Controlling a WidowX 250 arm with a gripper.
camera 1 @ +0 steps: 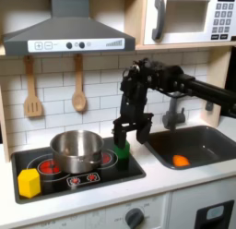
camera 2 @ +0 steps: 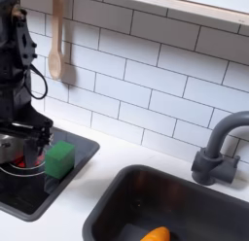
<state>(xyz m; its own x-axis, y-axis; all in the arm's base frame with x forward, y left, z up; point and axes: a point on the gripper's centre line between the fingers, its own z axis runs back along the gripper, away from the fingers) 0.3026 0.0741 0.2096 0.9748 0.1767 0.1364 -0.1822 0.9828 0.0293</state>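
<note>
A green block [camera 1: 121,152] rests on the right end of the black stovetop [camera 1: 111,173], next to a steel pot [camera 1: 76,150] that stands between the two burners. My gripper [camera 1: 130,137] points down just above the block, open, with nothing between its fingers. In the second exterior view the green block [camera 2: 59,158] lies just right of the gripper [camera 2: 32,140], and the pot [camera 2: 9,148] sits at that picture's left edge. A yellow block [camera 1: 29,182] stands on the stovetop's front left corner.
To the right of the stove a dark sink [camera 1: 212,140] holds an orange piece [camera 1: 181,161], also seen as the orange piece [camera 2: 151,233], behind which rises a grey faucet [camera 2: 219,148]. Two wooden utensils [camera 1: 78,85] hang on the tiled wall. A range hood [camera 1: 69,34] and a microwave [camera 1: 189,16] are overhead.
</note>
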